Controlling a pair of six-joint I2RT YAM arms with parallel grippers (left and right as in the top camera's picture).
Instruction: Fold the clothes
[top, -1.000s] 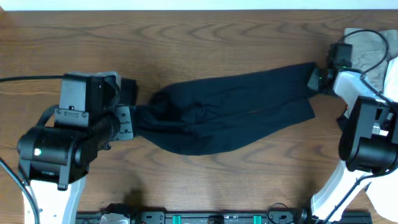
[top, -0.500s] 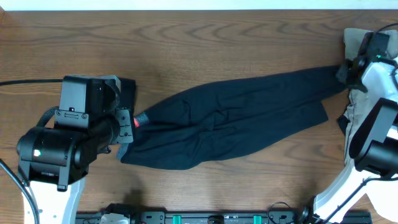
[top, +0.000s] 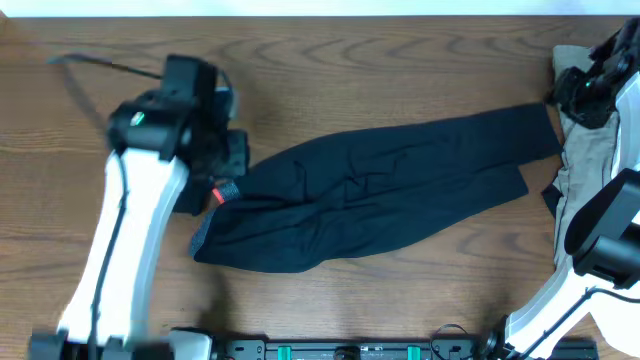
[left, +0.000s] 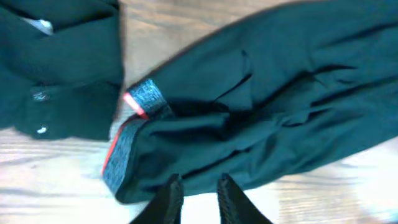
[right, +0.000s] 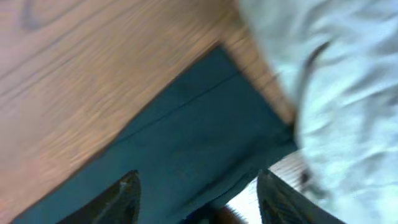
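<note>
One pair of black pants (top: 380, 195) lies stretched out at a slant across the middle of the wooden table (top: 330, 70), with the grey waistband (left: 121, 158) and its red-orange edge at the left end and the leg ends way over on the right, just touching a khaki piece (top: 580, 160) at the table's edge. Left gripper (left: 198, 200) hovers over the waistband end with its fingers pinched almost together on nothing at all, and another dark garment (left: 56, 68) lies just beside it. Right gripper (right: 198, 196) is spread wide and empty above the leg cuff, right where it meets that khaki piece.
</note>
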